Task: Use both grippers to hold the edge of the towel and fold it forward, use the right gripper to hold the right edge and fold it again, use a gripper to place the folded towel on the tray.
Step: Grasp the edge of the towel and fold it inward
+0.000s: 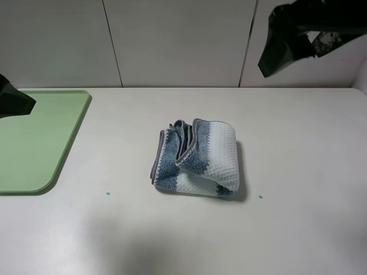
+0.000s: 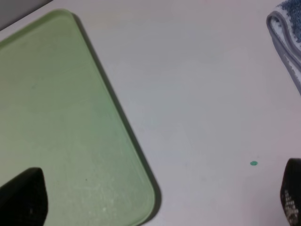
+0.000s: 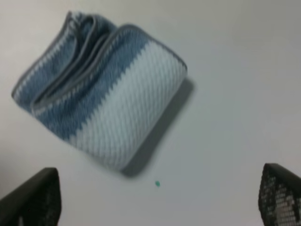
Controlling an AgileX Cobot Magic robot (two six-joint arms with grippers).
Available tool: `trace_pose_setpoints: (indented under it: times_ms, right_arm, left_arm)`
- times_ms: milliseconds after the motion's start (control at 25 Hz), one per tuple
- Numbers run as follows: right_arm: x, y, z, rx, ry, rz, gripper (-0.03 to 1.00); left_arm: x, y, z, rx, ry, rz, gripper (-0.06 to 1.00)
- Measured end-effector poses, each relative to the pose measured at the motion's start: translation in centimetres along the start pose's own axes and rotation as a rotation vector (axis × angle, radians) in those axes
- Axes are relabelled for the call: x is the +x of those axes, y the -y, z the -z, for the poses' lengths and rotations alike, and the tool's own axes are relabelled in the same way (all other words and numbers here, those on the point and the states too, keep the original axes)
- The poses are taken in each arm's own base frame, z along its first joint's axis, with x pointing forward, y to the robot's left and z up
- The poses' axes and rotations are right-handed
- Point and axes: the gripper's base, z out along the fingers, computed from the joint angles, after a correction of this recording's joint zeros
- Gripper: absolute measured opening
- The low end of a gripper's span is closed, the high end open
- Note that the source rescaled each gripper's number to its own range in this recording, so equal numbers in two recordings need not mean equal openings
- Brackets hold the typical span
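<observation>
The folded blue-and-white towel (image 1: 198, 157) lies in a loose bundle at the middle of the table, clear of both grippers. It lies in the upper left of the right wrist view (image 3: 103, 103), and its grey-edged corner shows in the left wrist view (image 2: 287, 37). The green tray (image 1: 34, 143) lies flat at the far left, with nothing on the part that shows (image 2: 56, 117). My left gripper (image 1: 14, 102) hovers over the tray's near corner, open and empty (image 2: 157, 207). My right gripper (image 1: 287, 40) is raised high at the back right, open and empty (image 3: 157, 202).
The white table (image 1: 287, 229) carries two small green dots (image 1: 108, 193) (image 1: 260, 197) in front of the towel. A panelled wall (image 1: 183, 40) runs behind the table's back edge.
</observation>
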Motion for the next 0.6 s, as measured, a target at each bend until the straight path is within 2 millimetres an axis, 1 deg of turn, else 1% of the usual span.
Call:
trace_pose_setpoints:
  times_ms: [320, 400, 600]
  right_arm:
    - [6.3, 0.5, -1.0, 0.013, -0.090, 0.029, 0.91]
    - [7.1, 0.6, -0.7, 0.014, -0.082, 0.029, 0.91]
    - [8.1, 0.9, 1.4, -0.002, 0.011, 0.019, 0.91]
  left_arm:
    - [0.0, 0.0, 0.0, 0.000, 0.003, 0.000, 1.00]
    - [0.0, 0.0, 0.0, 0.000, 0.003, 0.000, 1.00]
    - [0.0, 0.0, 0.0, 0.000, 0.003, -0.001, 1.00]
